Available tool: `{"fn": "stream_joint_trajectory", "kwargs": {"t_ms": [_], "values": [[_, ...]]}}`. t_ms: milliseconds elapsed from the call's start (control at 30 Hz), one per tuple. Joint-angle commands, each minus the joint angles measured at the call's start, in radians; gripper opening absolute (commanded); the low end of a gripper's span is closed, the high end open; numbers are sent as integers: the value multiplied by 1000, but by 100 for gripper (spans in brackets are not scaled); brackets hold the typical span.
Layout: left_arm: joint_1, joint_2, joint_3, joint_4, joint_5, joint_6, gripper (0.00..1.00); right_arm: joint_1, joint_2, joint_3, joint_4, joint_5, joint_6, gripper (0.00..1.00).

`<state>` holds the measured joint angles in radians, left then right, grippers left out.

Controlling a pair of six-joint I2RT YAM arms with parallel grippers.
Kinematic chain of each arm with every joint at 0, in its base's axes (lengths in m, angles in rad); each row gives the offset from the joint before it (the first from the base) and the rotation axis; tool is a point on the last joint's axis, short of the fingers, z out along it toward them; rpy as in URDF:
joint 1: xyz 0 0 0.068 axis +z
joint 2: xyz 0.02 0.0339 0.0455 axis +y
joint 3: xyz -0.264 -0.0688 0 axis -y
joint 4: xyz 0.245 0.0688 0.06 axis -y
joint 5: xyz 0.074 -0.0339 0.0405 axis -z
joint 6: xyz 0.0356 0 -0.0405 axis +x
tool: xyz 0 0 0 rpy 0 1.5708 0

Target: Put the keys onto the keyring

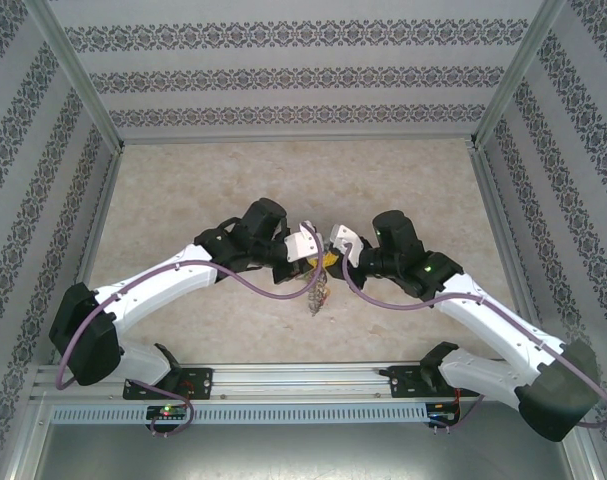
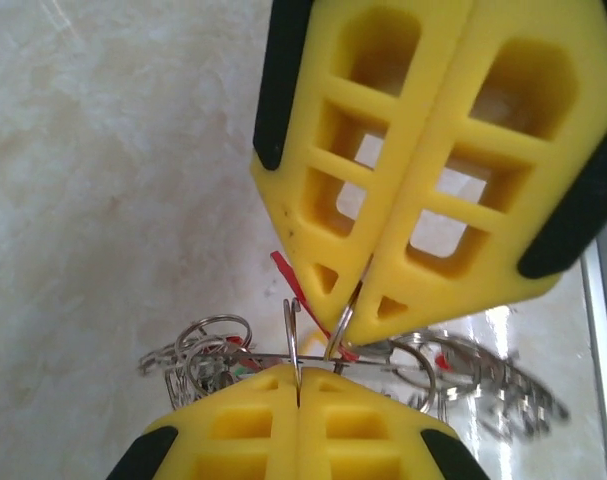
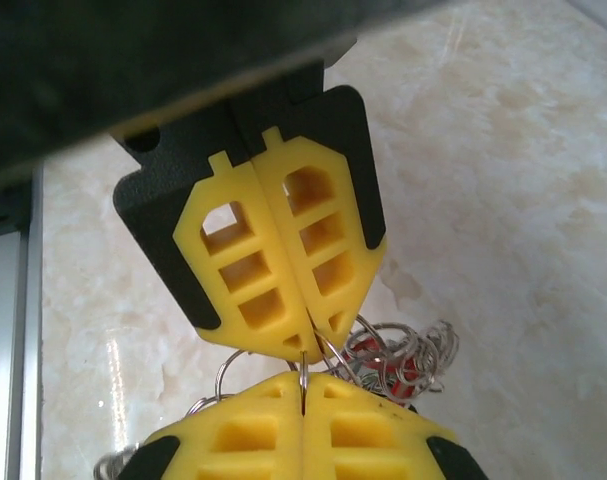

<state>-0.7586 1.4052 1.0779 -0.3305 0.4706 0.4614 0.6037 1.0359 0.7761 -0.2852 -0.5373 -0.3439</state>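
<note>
My two arms bend inward above the desk [image 1: 183, 190], left tool [image 2: 298, 392] and right tool [image 3: 303, 388] tip to tip, both clamped on the keyring [image 1: 318, 293].

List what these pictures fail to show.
Left wrist view: keys blurred; left hand covers the keyring's lower part.
Right wrist view: right hand hides most of the keyring; bottom edge cuts it.
Top view: keyring too small, partly under both hands; keys uncountable.
</note>
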Motion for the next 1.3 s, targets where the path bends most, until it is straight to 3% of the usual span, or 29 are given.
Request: {"fn": "stream_joint_trajectory", "kwargs": {"t_ms": [0, 400, 1267], "values": [[-30, -25, -25, 186, -25, -41, 0, 0, -17, -27, 12, 3, 12, 0], [-50, -80, -136, 330, -75, 37, 0, -20, -14, -37, 17, 80, 79, 0], [-65, -62, -95, 247, -146, 33, 0, -50, -17, -54, 113, 7, 145, 0]]}}
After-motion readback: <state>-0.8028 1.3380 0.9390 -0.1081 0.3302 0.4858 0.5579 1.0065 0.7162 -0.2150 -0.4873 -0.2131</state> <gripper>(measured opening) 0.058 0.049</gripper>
